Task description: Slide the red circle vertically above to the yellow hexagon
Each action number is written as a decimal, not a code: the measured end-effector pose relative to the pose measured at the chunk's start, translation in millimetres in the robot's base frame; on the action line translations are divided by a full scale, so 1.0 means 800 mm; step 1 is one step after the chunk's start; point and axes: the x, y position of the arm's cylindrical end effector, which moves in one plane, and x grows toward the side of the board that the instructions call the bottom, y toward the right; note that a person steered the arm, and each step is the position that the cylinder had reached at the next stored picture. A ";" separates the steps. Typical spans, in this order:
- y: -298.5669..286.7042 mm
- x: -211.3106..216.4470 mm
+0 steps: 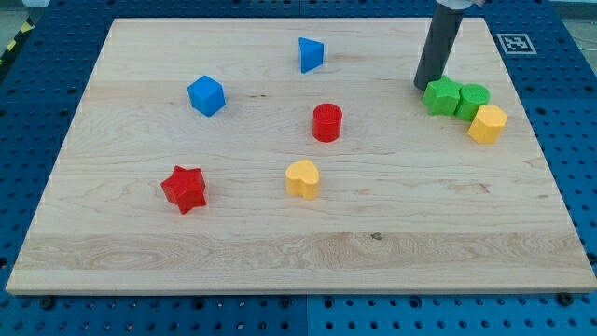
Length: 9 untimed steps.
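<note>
The red circle (327, 122) is a short red cylinder near the board's middle. The yellow hexagon (488, 123) lies at the view's right, touching the right one of two green blocks. My tip (422, 88) is at the view's upper right, just left of and touching or nearly touching the left green block (443, 96). The tip is far to the right of the red circle, and up-left of the yellow hexagon.
A second green block (473, 98) sits between the first one and the yellow hexagon. A blue triangle-like block (311, 54), a blue cube (206, 95), a red star (185, 189) and a yellow heart-like block (303, 178) lie on the wooden board (112, 252).
</note>
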 end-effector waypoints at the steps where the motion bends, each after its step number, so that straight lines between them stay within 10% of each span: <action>1: 0.000 0.015; 9: -0.075 0.114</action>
